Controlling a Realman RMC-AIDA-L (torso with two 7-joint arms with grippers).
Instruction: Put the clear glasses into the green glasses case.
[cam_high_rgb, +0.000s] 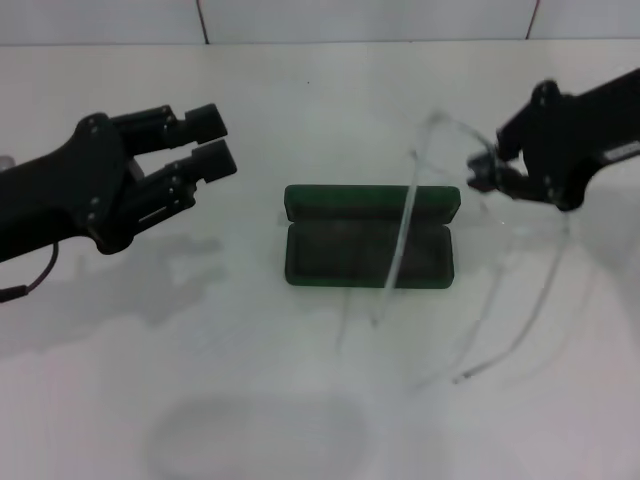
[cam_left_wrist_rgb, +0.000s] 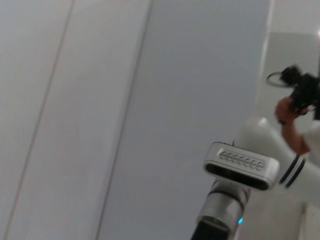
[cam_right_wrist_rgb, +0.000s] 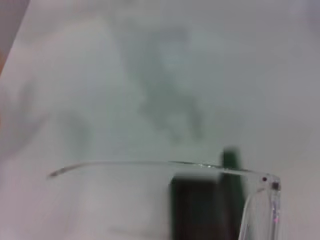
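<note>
While pinching transparent plastic clear glasses (cam_high_rgb: 440, 190) in right gripper (cam_high_rgb: 484, 172) fingers, held aloft beside open dark green glasses case (cam_high_rgb: 370, 238) for lowering; left gripper (cam_high_rgb: 208, 142) idle, fingers spread.

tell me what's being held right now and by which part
The right gripper holds the clear glasses at the front frame, arms hanging over the open green glasses case. The left gripper holds nothing.
</note>
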